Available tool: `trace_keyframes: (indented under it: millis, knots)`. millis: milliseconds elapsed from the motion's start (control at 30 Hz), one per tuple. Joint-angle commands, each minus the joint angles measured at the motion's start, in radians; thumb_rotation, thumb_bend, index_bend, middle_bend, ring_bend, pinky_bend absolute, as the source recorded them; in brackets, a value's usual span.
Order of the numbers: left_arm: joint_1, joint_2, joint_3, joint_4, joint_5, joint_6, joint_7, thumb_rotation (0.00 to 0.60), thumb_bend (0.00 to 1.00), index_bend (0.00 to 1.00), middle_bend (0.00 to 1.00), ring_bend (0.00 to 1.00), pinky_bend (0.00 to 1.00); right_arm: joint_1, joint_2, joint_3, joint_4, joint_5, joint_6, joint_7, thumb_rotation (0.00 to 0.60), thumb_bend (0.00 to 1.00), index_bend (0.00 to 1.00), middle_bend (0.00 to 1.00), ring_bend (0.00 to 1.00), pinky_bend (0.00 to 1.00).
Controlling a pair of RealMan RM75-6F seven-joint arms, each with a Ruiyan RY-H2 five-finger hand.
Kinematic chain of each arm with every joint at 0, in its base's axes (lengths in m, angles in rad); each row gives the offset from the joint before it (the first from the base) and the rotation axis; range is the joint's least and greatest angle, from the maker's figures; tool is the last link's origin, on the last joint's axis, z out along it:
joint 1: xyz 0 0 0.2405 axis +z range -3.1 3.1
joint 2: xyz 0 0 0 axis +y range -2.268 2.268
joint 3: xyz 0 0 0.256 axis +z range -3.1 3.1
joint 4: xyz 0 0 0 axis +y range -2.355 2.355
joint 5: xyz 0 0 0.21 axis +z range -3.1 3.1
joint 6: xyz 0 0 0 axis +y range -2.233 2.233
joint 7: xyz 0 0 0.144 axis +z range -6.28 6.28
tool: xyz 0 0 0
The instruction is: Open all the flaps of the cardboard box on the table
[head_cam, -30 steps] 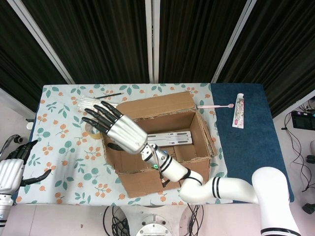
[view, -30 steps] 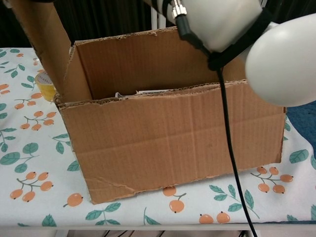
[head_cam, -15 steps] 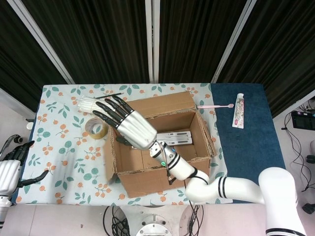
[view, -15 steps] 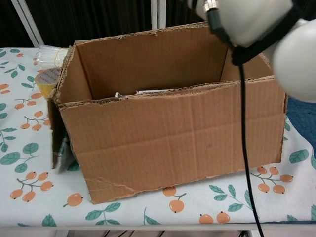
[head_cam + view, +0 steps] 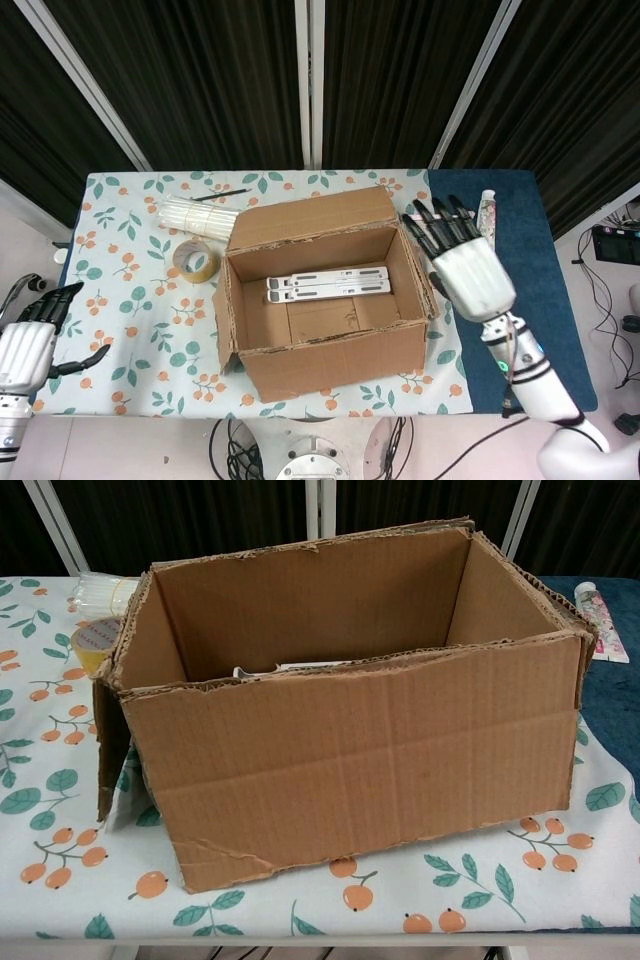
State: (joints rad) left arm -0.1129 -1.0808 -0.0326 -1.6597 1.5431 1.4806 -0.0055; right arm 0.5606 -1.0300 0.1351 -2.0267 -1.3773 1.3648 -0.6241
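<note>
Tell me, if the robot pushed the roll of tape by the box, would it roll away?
Probably not: the roll of tape lies flat on the tablecloth, so it would likely slide instead. It looks light, being a hollow ring. Pushed toward the cardboard box right beside it, it would probably just bump and stop.

An open cardboard box (image 5: 350,750) sits on a leaf-printed tablecloth (image 5: 60,810) — tape roll (image 5: 92,645) (partly hidden) behind its left corner, tube (image 5: 600,620) far right.

I get bright, even overhead light in both views, sharp focus, no glare. Soft shadow lies inside the cardboard box (image 5: 325,300) and under its left flap; dark curtains behind stay nearly black.
</note>
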Motion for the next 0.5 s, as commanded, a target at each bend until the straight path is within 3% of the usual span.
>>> trace_keyframes:
  millis: [33, 200, 333, 500]
  knots:
    - [-0.005, -0.015, -0.005, -0.005, 0.011, 0.009, 0.03, 0.291, 0.15, 0.08, 0.12, 0.13, 0.24, -0.274, 0.044, -0.19, 0.162, -0.098, 0.2, 0.24, 0.6, 0.13, 0.0, 0.0, 0.0, 0.0]
    - [-0.011, -0.025, -0.008, 0.003, 0.011, 0.008, 0.067, 0.294, 0.13, 0.09, 0.12, 0.13, 0.24, -0.394, -0.046, -0.234, 0.322, -0.106, 0.27, 0.367, 0.6, 0.13, 0.0, 0.0, 0.0, 0.0]
    - [-0.015, -0.018, -0.001, 0.001, 0.008, -0.01, 0.118, 0.295, 0.13, 0.09, 0.12, 0.13, 0.24, -0.44, -0.092, -0.224, 0.393, -0.095, 0.282, 0.472, 0.6, 0.13, 0.0, 0.0, 0.0, 0.0]
    - [-0.016, -0.009, 0.005, -0.007, -0.005, -0.026, 0.128, 0.294, 0.13, 0.09, 0.12, 0.12, 0.24, -0.465, -0.111, -0.195, 0.433, -0.069, 0.282, 0.498, 0.6, 0.13, 0.0, 0.0, 0.0, 0.0]
